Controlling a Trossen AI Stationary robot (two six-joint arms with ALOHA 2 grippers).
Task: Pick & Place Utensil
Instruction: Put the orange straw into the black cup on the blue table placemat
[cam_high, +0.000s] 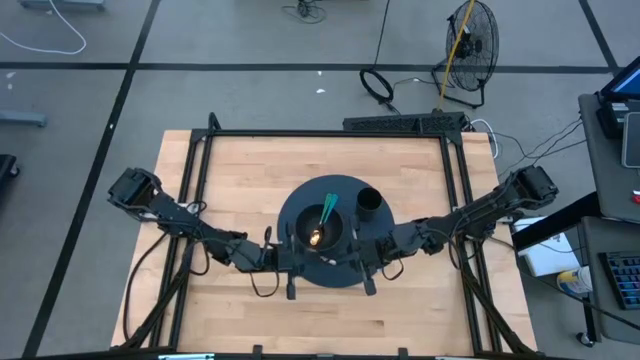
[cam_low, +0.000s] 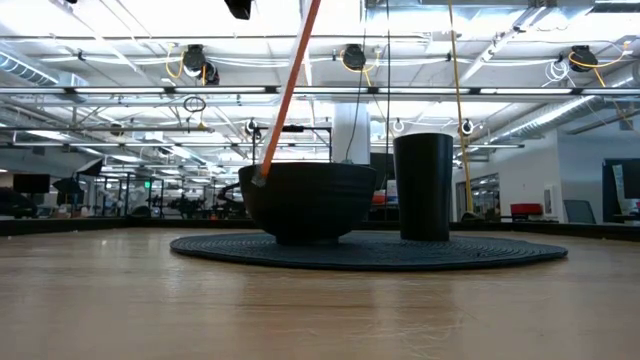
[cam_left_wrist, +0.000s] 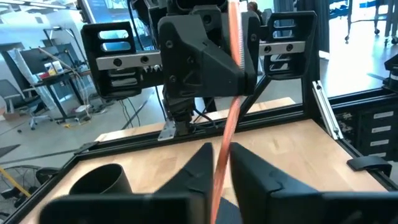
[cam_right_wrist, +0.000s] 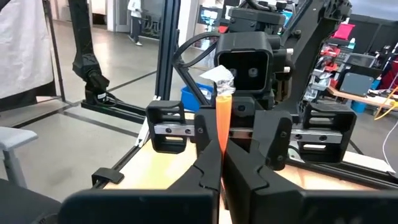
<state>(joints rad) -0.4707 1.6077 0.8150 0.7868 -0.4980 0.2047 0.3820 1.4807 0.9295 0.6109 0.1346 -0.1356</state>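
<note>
Nearby, black cup (cam_low: 435, 187) beside bowl (cam_low: 308, 203), round mat (cam_low: 500, 251) underneath both

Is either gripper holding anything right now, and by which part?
The right gripper is shut on the orange utensil, pinching its handle. The left gripper has the same handle between its fingers; whether it grips cannot be told.

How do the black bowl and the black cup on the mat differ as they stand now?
The bowl is wide and squat with rounded sides; the cup is narrow, straight-walled and stands taller. In the high view the bowl sits near the middle of the round mat and holds green utensils, while the cup stands toward the mat's edge on the right arm's side. Both are dark, upright and on the same mat.
</note>
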